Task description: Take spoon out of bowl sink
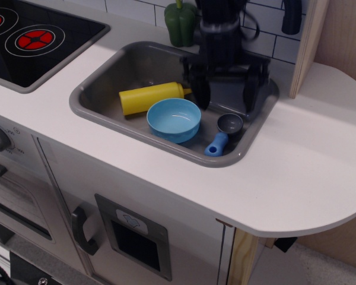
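Observation:
The spoon point(224, 133) lies on the floor of the grey sink point(101, 107), near its front right corner, with its dark round cup up and its blue handle pointing to the front rim. It lies just right of the light-blue bowl point(174, 119), which holds nothing. My gripper point(226, 95) hangs above the back right of the sink, open and empty, its two black fingers spread wide, above and behind the spoon.
A yellow squeeze bottle point(150, 97) lies on its side in the sink, left of the bowl. A green toy pepper point(180, 22) stands behind the sink at the tiled wall. A black stovetop point(35, 35) with red rings is at the left. White countertop point(308, 160) spreads to the right.

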